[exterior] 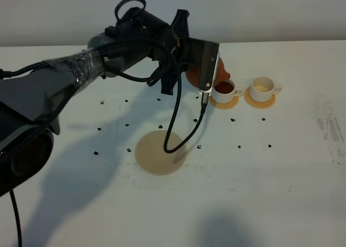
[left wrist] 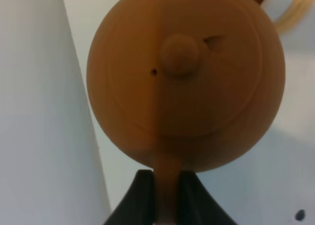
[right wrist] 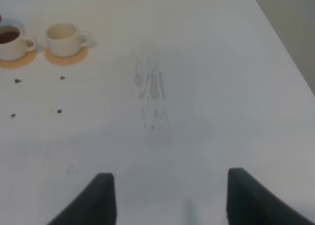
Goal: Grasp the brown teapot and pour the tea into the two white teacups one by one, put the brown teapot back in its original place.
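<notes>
Left gripper [left wrist: 167, 185] clamped on the brown teapot [exterior: 222, 73] handle; pot tipped at upper centre of the exterior view, spout over the left teacup [exterior: 224, 89], which shows dark tea. Empty teacup [exterior: 263, 88] sits just right of it, so the next pour means shifting right. Right gripper [right wrist: 165, 195] spread, holding nothing.

white tbl [exterior: 292, 204], pale grey wall [exterior: 243, 9], dark specks [exterior: 95, 152], scuffs [exterior: 332, 131]

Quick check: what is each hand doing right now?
Left hand: closed, holding the brown teapot by its handle.
Right hand: open, holding nothing.
</notes>
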Action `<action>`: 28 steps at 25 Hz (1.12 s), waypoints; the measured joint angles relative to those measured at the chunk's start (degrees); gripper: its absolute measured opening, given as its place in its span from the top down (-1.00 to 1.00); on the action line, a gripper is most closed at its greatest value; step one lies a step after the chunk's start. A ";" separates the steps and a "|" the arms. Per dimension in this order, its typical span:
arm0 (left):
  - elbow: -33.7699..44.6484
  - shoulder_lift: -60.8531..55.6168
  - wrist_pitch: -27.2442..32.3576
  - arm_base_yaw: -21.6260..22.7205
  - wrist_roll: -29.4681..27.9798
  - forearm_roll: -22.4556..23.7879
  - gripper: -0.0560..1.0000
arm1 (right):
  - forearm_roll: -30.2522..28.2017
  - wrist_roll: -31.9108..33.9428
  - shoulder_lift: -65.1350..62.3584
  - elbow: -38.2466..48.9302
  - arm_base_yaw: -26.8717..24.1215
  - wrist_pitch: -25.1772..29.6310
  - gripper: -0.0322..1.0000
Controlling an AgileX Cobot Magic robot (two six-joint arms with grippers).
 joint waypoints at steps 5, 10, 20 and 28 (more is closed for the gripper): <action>-0.01 -2.27 3.34 1.73 -8.56 -0.69 0.73 | 0.00 0.00 0.00 0.00 0.00 0.00 -0.06; -0.01 -2.98 9.05 4.27 -18.00 -4.49 0.73 | 0.00 0.00 0.00 0.00 0.00 0.00 -0.06; -0.01 -2.98 14.61 6.94 -28.05 -12.97 0.73 | 0.00 -0.03 0.00 0.00 0.00 0.00 -0.06; -0.01 -0.83 15.18 7.40 -34.65 -15.42 0.73 | 0.00 0.00 0.00 0.00 0.00 0.00 -0.06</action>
